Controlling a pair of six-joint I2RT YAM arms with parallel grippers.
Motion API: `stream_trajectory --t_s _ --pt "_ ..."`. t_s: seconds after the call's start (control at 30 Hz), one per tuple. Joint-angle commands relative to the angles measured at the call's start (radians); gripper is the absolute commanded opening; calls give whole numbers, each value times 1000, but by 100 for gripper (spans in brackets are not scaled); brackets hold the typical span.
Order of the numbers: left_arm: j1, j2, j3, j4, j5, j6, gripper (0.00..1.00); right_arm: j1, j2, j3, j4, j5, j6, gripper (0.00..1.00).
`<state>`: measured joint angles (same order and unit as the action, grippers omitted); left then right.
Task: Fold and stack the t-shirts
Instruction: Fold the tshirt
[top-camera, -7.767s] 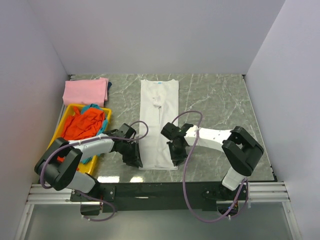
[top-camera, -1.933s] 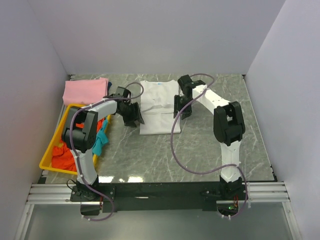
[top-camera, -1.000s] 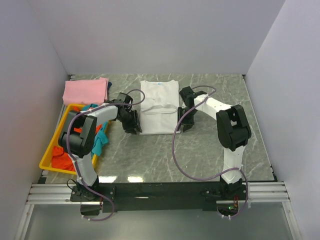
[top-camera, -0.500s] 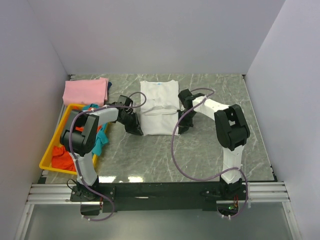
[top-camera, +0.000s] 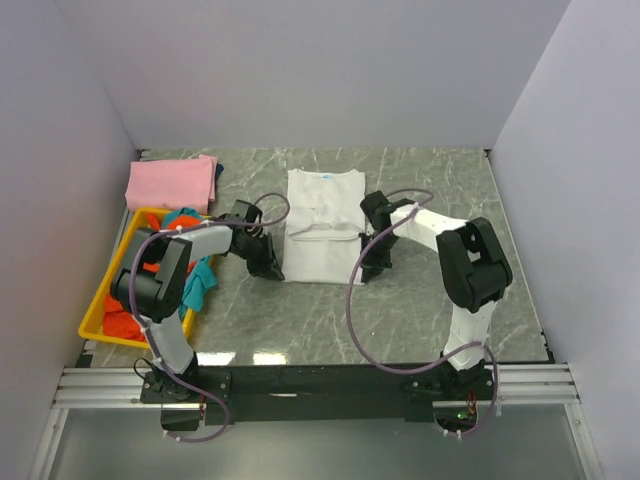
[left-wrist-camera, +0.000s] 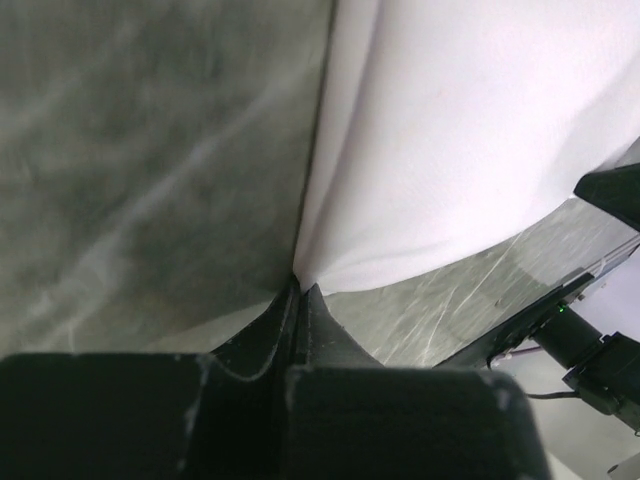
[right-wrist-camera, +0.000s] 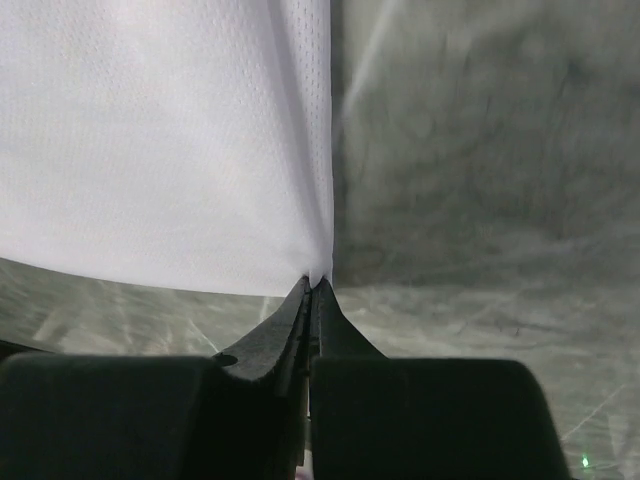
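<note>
The white t-shirt (top-camera: 322, 225), folded in half with its blue neck label at the far end, lies mid-table. My left gripper (top-camera: 271, 268) is shut on its near left corner (left-wrist-camera: 300, 280). My right gripper (top-camera: 362, 272) is shut on its near right corner (right-wrist-camera: 320, 278). In both wrist views the white cloth (left-wrist-camera: 460, 130) (right-wrist-camera: 160, 140) spreads away from the pinched corner. A folded pink t-shirt (top-camera: 172, 182) lies at the far left. Orange-red (top-camera: 128, 312) and teal (top-camera: 200, 280) t-shirts lie bunched in the tray.
The yellow plastic tray (top-camera: 92, 322) stands at the left edge, beside my left arm. The grey marble table (top-camera: 440, 200) ends in walls on three sides. A dark cloth edge (top-camera: 218, 172) peeks from beside the pink shirt.
Both grippers, shut on the shirt's near corners, have drawn toward the near edge over the last second, dragging the folded white shirt a little nearer. Earlier the shirt lay full length with its sides folded in.
</note>
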<state>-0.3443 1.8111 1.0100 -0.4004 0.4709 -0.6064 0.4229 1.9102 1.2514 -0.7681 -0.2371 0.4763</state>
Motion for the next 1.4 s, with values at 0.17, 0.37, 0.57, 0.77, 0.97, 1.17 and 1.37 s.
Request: stream_trajectory --t_s 0.17,0.37,0.57,0.77,0.97,1.17,1.37 --pt "-53 -154 -132 -48 -48 -21 0 77 -184 -199 -48 58 48 0" --pt "-123 -254 -206 -84 -69 -55 0 126 -315 -326 -57 56 119 0" --pt "-162 -334 -295 -61 -46 -87 0 151 -398 -377 -69 47 159 36" --pt "-190 -341 -317 -46 -31 -92 0 183 -450 -209 -180 84 153 54" --pt "-202 -338 -317 -52 -41 -79 0 192 -363 -63 -122 24 131 54" --pt "-203 -331 -314 -66 -48 -67 0 234 -203 19 -40 -14 107 53" --pt "-203 -315 -298 -77 -49 -55 0 272 -64 106 -25 -7 97 53"
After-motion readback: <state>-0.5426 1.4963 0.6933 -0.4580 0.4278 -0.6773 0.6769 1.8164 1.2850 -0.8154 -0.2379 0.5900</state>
